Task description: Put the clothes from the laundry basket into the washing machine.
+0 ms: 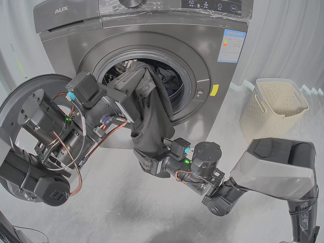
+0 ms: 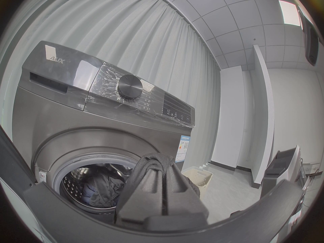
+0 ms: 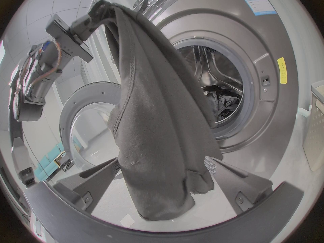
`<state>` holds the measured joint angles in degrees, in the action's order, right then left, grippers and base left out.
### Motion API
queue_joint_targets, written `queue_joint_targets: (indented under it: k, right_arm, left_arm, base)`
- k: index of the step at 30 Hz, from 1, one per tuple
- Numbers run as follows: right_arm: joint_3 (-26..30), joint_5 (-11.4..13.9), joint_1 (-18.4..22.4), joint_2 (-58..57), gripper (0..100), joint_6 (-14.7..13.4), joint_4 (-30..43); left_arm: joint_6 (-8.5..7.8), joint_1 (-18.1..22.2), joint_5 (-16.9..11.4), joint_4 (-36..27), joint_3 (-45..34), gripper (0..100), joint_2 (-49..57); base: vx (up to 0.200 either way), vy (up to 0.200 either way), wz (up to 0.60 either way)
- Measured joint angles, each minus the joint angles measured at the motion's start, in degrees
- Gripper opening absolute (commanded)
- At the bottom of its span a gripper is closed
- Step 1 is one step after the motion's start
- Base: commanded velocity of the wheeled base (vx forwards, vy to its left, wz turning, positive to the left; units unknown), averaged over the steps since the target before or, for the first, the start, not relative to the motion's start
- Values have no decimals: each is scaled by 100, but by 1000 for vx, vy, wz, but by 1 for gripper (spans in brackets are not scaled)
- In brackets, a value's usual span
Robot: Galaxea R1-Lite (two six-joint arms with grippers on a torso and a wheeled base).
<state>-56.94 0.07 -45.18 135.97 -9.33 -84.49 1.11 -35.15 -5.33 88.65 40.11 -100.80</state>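
Observation:
A dark grey garment [image 1: 152, 115] hangs in front of the washing machine [image 1: 189, 48] at its round opening. My left gripper [image 1: 133, 73] is shut on the garment's top edge at the upper left of the opening; the left wrist view has the cloth [image 2: 152, 161] bunched over the closed fingertips. Below, my right gripper [image 3: 165, 186] stands open, with the garment's lower end [image 3: 162, 152] hanging between its spread fingers [image 3: 101, 176]. In the head view the right gripper [image 1: 143, 159] sits right under the cloth. More dark clothes [image 3: 222, 105] lie inside the drum.
The machine's door [image 1: 20, 95] is swung open to the left, behind my left arm. A cream laundry basket [image 1: 273, 108] stands on the floor to the machine's right, its visible inside bare. Grey floor lies in front of the machine.

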Motion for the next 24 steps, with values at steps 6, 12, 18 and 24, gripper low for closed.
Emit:
queue_joint_targets:
  k: [6,12,18,24]
  right_arm:
    - [-857,-21,185,449,100,74,184]
    - [-1056,-65,535,650,100,85,219]
    - [-479,-78,599,396,100,77,183]
    - [-155,-78,588,66,100,84,187]
  left_arm:
    - [6,0,2,0,-9,0,0]
    - [9,0,0,2,-17,0,0]
    - [9,1,-4,2,-23,0,-13]
    - [33,-5,0,2,-23,0,-11]
  base:
    - [0,0,0]
    - [0,0,0]
    - [0,0,0]
    - [0,0,0]
